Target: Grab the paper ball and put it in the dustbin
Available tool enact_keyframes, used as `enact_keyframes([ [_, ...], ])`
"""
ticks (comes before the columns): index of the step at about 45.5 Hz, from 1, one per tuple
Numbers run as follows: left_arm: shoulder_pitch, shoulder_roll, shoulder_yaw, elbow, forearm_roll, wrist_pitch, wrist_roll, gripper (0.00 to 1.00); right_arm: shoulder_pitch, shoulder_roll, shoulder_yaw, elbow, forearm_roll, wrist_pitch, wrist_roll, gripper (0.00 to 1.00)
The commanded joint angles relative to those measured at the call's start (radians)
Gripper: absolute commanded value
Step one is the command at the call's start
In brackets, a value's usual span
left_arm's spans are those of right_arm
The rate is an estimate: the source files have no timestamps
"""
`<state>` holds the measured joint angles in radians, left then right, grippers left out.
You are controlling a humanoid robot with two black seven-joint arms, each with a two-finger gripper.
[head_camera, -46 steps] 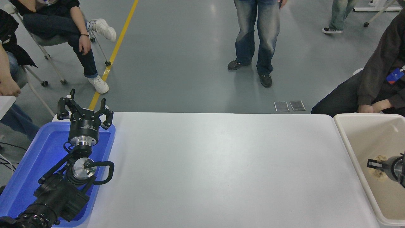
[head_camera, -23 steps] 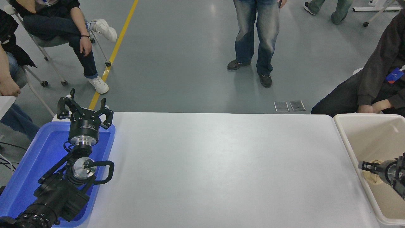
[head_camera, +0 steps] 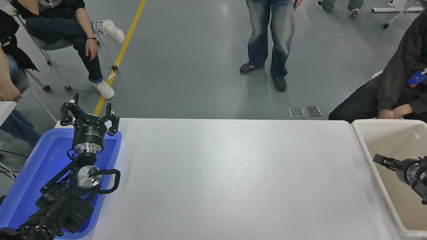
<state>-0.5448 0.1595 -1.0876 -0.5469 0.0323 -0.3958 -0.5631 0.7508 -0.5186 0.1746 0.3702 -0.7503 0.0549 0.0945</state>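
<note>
White surface (head_camera: 233, 173) bare; right gripper (head_camera: 380, 159), jaws' state indeterminable, over dustbin (head_camera: 362, 140); paper ball unseen, delivery presumed.

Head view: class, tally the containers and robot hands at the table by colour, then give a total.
Blue: 1, the tray
Cream: 1, the dustbin
Black: 2, the left hand and the right hand
Total: 4
</note>
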Motion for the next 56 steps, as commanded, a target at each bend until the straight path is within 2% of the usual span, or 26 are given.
enact_keyframes([
  [1, 0.0, 0.0, 0.0, 0.001, 0.0, 0.0, 0.0, 0.99, 0.002, -0.008, 0.56, 0.208, 0.109, -0.01, 0.002, 1.0],
  [7, 0.0, 0.0, 0.0, 0.001, 0.0, 0.0, 0.0, 0.99, -0.004, 0.018, 0.651, 0.28, 0.397, -0.003, 0.007, 1.0],
  [16, 0.0, 0.0, -0.002, 0.001, 0.0, 0.0, 0.0, 0.99, -0.004, 0.153, 0.71, 0.277, 0.862, 0.032, 0.011, 1.0],
  [23, 0.0, 0.0, -0.002, 0.001, 0.0, 0.0, 0.0, 0.99, -0.042, 0.255, 0.749, 0.268, 1.063, 0.14, 0.017, 1.0],
  [28, 0.0, 0.0, 0.0, 0.001, 0.0, 0.0, 0.0, 0.99, -0.088, 0.273, 0.755, 0.24, 1.115, 0.226, 0.017, 1.0],
  [35, 0.0, 0.0, -0.002, 0.001, 0.0, 0.0, 0.0, 0.99, -0.139, 0.279, 0.755, 0.231, 1.115, 0.284, 0.017, 1.0],
  [56, 0.0, 0.0, -0.002, 0.001, 0.0, 0.0, 0.0, 0.99, -0.172, 0.265, 0.757, 0.199, 1.114, 0.332, 0.014, 1.0],
])
